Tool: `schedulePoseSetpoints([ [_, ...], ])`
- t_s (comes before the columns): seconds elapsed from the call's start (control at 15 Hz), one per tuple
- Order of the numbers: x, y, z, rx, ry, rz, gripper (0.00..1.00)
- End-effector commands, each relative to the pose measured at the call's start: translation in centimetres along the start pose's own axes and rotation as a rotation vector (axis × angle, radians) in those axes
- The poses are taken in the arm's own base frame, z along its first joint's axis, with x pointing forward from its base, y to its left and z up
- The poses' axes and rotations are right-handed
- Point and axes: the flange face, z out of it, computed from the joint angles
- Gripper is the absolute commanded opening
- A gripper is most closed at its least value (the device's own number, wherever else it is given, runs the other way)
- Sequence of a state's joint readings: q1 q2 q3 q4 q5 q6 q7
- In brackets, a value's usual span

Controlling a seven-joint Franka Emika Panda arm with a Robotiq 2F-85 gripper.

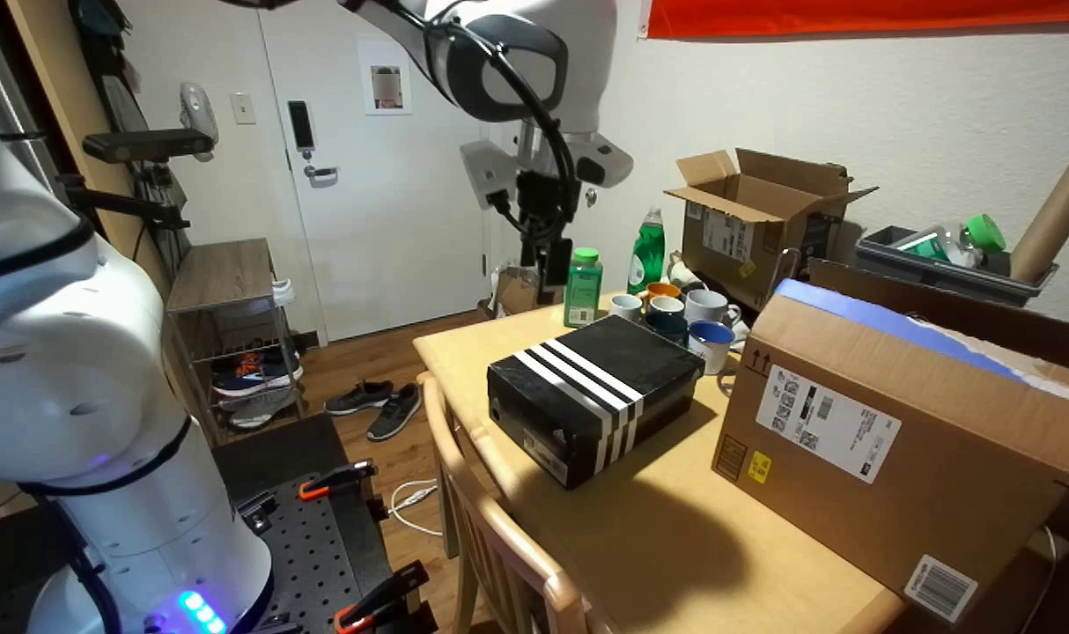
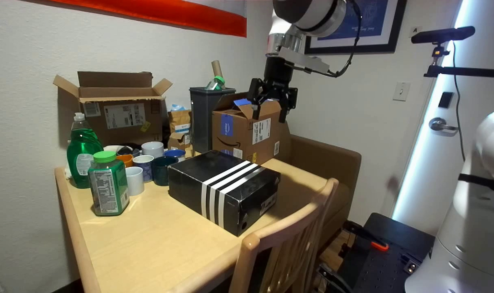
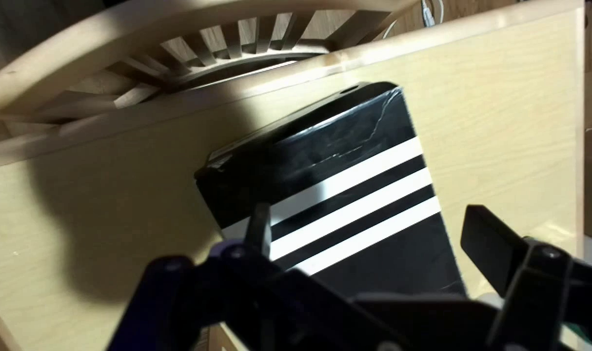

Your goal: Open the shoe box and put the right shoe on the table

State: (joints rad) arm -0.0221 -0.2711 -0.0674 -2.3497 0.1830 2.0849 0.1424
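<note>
I hang well above the shoe box (image 1: 592,396), my jaws spread wide with nothing between them; both fingers (image 3: 491,241) stand clear of the lid (image 3: 337,204), a gap I judge right for coming down on an edge. The box sits closed on the tabletop (image 2: 149,244), between the mugs (image 1: 667,326) and the wooden chair (image 2: 289,219), its labelled end (image 1: 534,436) facing the chair, probably so I can reach the lid from there. The large carton (image 1: 895,440) stands apart from it, leaving bare wood (image 1: 693,502) between, which looks like the place meant for the right shoe. That shoe I cannot see; I take it to be inside. Which edge the lid hinges on I cannot tell, so I should lift gently
</note>
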Motion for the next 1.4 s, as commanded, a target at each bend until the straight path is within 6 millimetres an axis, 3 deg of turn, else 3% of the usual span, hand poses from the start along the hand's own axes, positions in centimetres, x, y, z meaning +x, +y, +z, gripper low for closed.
schedulePoseSetpoints([
  [0.0, 4.0, 5.9, 1.1, 0.008, 0.017, 0.064, 1.00],
  [0.2, 6.8, 10.5, 2.6, 0.000, 0.018, 0.077, 1.00],
  [0.4, 9.1, 12.2, 3.8, -0.019, 0.015, 0.013, 1.00],
  [0.87, 14.4, 13.2, 8.2, 0.006, -0.024, -0.105, 1.00],
  [1.33, 17.0, 12.9, 12.1, 0.102, -0.041, -0.297, 1.00],
])
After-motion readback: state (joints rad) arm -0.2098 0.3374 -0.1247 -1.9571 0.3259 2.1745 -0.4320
